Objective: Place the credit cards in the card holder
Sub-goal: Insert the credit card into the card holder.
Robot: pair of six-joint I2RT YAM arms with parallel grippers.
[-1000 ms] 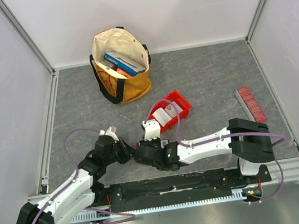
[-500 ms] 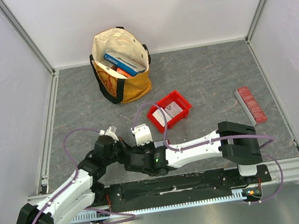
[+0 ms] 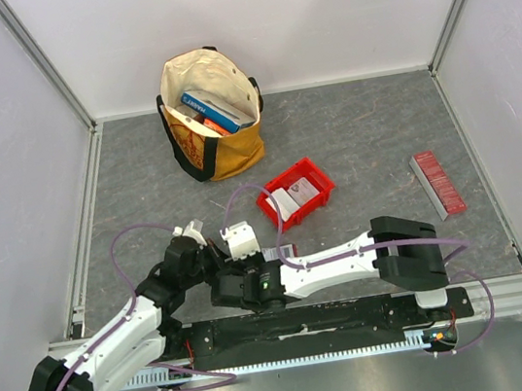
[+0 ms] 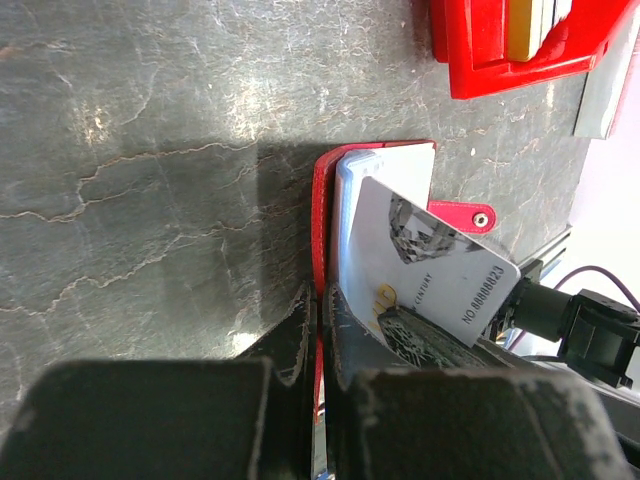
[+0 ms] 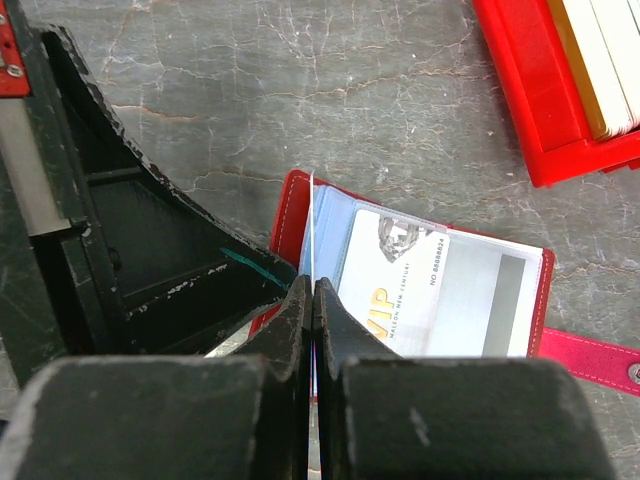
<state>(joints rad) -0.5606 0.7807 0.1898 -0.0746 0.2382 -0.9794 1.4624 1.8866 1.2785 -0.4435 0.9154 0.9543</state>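
The card holder [image 5: 287, 215] is a dark red wallet lying open on the grey table, and one white VIP card [image 5: 400, 280] sits in its clear inner slot. My left gripper [image 4: 318, 300] is shut on the wallet's red cover edge [image 4: 322, 200]. My right gripper [image 5: 312, 290] is shut on a thin white card, seen edge-on [image 5: 312, 200] over the wallet's left side. In the left wrist view that card [image 4: 430, 265] tilts over the pale slots. In the top view both grippers meet at the wallet [image 3: 279, 252], the left [image 3: 213, 259] and the right [image 3: 229, 277].
A bright red plastic bin [image 3: 308, 171] with more cards [image 5: 600, 60] stands just behind the wallet. A cream and yellow tote bag [image 3: 213, 114] holding blue books stands at the back. A ridged red strip [image 3: 438, 183] lies at the right.
My right arm has turned slightly, holding the card at the wallet beside the left gripper. The left arm has held still.
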